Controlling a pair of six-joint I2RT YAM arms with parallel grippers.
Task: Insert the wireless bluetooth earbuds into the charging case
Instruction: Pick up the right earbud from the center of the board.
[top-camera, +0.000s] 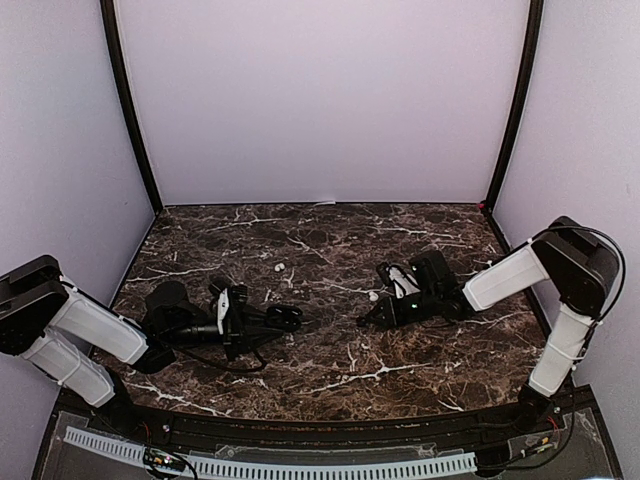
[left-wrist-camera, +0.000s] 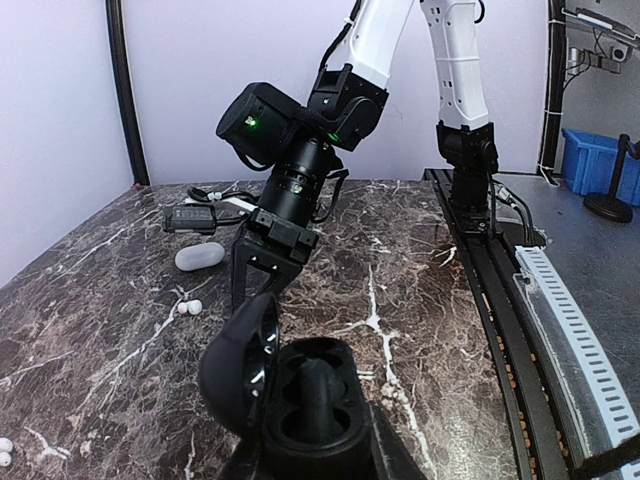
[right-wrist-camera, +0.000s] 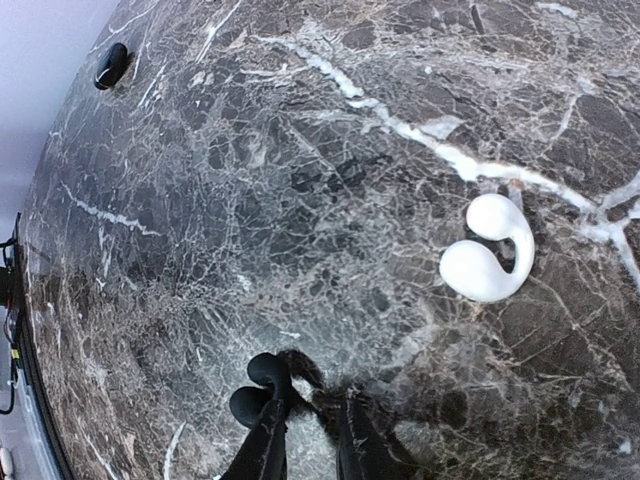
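Observation:
My left gripper (top-camera: 272, 322) is shut on an open black charging case (left-wrist-camera: 312, 402), its lid (left-wrist-camera: 238, 362) swung to the left and both sockets empty. The case also shows in the top view (top-camera: 287, 319). My right gripper (right-wrist-camera: 312, 412) points down at the table with its jaws a narrow gap apart and nothing plainly between them. A black earbud (right-wrist-camera: 258, 388) lies against the outer side of its left fingertip. A white earbud (right-wrist-camera: 488, 252) lies further right, apart from the fingers. In the left wrist view the right gripper (left-wrist-camera: 254, 296) stands just beyond the case.
A white mount (left-wrist-camera: 199, 256) and a dark camera sit on the right gripper. White earbuds lie at mid-table (top-camera: 280, 267), near the right gripper (top-camera: 373, 296) and at the left (left-wrist-camera: 189, 307). A small black object (right-wrist-camera: 112, 64) lies far off.

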